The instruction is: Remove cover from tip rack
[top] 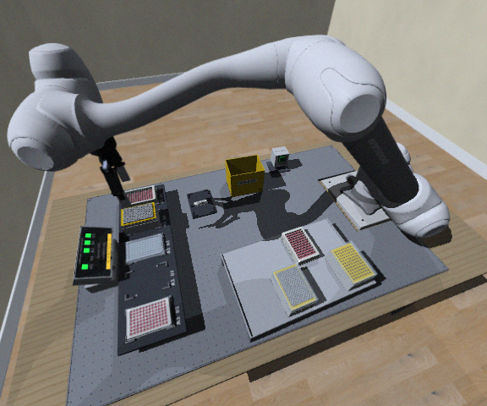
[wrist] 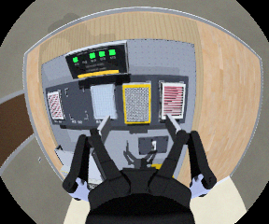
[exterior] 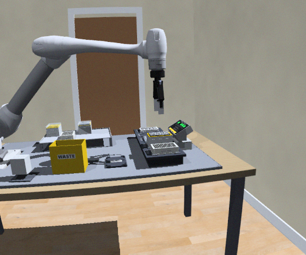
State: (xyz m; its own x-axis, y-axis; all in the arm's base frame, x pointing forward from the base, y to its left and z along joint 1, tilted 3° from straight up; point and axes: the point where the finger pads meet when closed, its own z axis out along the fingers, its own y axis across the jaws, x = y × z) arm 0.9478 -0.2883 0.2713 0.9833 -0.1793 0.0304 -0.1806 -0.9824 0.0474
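Hand (exterior: 158, 105) wide and holding nothing, high above the yellow-rimmed D4 rack (top: 138, 213) directly below (cover apparently on); binning and RESUME remain.

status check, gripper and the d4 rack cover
Gripper open, empty, high above the deck row. Yellow-rimmed D4 rack untouched, cover not yet lifted. WASTE bin upright; nothing between gripper and rack.
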